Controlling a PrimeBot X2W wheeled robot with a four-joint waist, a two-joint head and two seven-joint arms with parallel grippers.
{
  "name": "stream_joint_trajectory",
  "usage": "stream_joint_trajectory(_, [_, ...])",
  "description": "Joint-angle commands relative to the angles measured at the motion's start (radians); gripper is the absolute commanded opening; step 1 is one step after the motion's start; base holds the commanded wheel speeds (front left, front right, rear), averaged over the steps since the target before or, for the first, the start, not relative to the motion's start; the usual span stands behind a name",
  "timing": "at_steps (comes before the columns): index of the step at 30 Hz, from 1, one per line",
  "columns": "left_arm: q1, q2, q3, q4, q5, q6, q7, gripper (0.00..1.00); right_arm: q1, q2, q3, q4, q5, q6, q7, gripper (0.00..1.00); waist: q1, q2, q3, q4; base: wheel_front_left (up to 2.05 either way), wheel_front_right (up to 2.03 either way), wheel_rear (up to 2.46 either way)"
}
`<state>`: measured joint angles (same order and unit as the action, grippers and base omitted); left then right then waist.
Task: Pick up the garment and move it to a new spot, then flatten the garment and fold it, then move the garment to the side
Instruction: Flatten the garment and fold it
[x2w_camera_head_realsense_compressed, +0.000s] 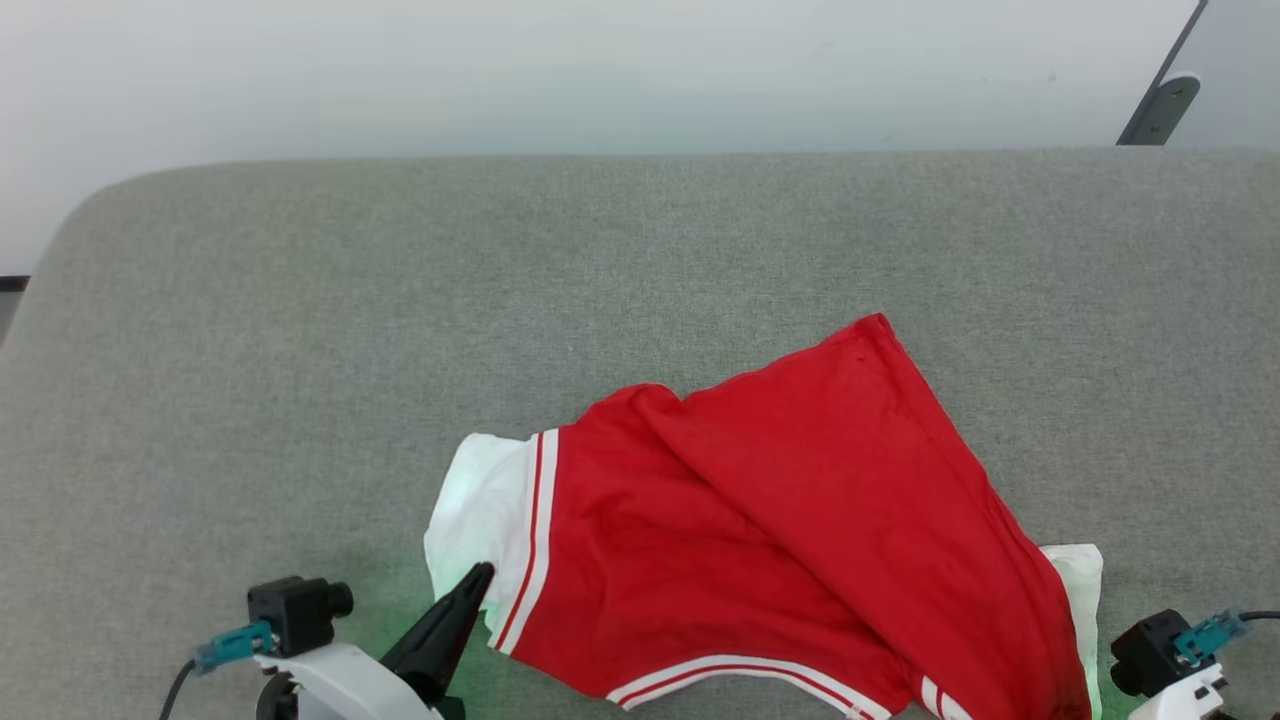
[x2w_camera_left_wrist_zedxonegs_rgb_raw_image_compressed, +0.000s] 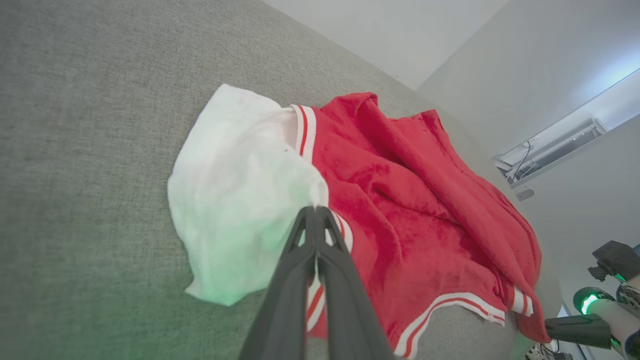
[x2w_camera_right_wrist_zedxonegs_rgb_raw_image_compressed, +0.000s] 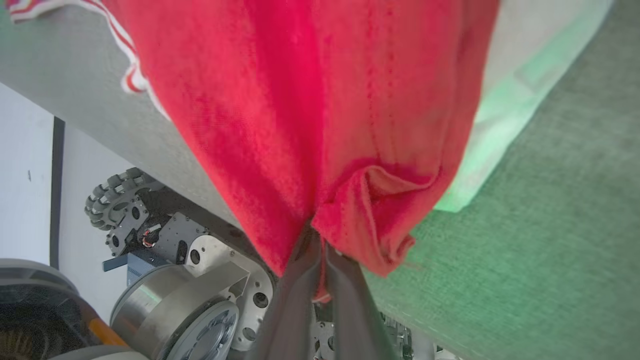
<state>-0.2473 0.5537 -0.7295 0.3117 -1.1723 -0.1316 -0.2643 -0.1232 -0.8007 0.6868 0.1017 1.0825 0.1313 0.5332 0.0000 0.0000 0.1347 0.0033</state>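
The garment (x2w_camera_head_realsense_compressed: 790, 520) lies crumpled on the grey cloth surface near its front edge, bright red with a white cuff panel (x2w_camera_head_realsense_compressed: 480, 510) at its left end and another white panel (x2w_camera_head_realsense_compressed: 1078, 580) at its right. My left gripper (x2w_camera_head_realsense_compressed: 478, 578) is shut, its tips pinching the white cuff's near edge (x2w_camera_left_wrist_zedxonegs_rgb_raw_image_compressed: 315, 209). In the right wrist view my right gripper (x2w_camera_right_wrist_zedxonegs_rgb_raw_image_compressed: 320, 240) is shut on a bunched red fold of the garment (x2w_camera_right_wrist_zedxonegs_rgb_raw_image_compressed: 320, 125), which hangs over the surface's edge. In the head view, the right arm's wrist (x2w_camera_head_realsense_compressed: 1160, 655) is at the lower right corner.
The grey fabric-covered surface (x2w_camera_head_realsense_compressed: 500, 300) spreads wide to the left and behind the garment. Its front edge runs just below the garment (x2w_camera_right_wrist_zedxonegs_rgb_raw_image_compressed: 150, 150), with the robot's wheeled base (x2w_camera_right_wrist_zedxonegs_rgb_raw_image_compressed: 165, 265) underneath. A pale wall stands behind, with a grey bracket (x2w_camera_head_realsense_compressed: 1165, 105) at the top right.
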Motion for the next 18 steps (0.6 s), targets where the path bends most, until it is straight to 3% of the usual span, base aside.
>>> stream_joint_trajectory(1, [-0.004,-0.002,-0.001,0.001,0.004,0.003,0.001,0.0,0.014,0.012,-0.019,-0.002,-0.019,-0.001,0.001,0.0,0.0,0.0,0.003,0.0,0.0,0.0,0.0])
stream_joint_trajectory(4, [-0.005,-0.003,-0.006,0.002,0.003,0.003,0.001,0.0,0.026,0.028,-0.051,-0.009,-0.055,-0.001,0.01,0.0,0.0,0.0,0.005,-0.001,0.0,0.0,0.0])
stream_joint_trajectory(5, [-0.004,-0.003,-0.007,0.003,0.003,0.003,0.001,0.0,0.027,0.028,-0.067,-0.012,-0.074,-0.001,0.004,0.56,0.0,0.0,0.004,-0.002,0.0,0.0,0.0])
stream_joint_trajectory(6, [-0.004,-0.003,-0.009,0.003,0.002,0.003,0.001,0.0,0.032,0.028,-0.084,-0.014,-0.087,-0.001,0.002,1.0,0.0,0.0,0.005,-0.002,0.0,0.0,0.0])
stream_joint_trajectory(11, [-0.004,-0.005,-0.001,-0.005,0.005,0.003,0.001,0.0,0.052,-0.026,-0.187,-0.118,-0.122,-0.001,0.037,1.0,0.0,0.0,0.016,-0.004,0.0,0.0,0.0])
stream_joint_trajectory(18, [-0.028,-0.03,-0.018,-0.014,0.021,0.003,0.001,0.0,0.034,-0.083,-0.425,-0.246,-0.101,-0.001,0.107,1.0,0.0,0.0,0.039,0.037,0.0,0.0,0.0])
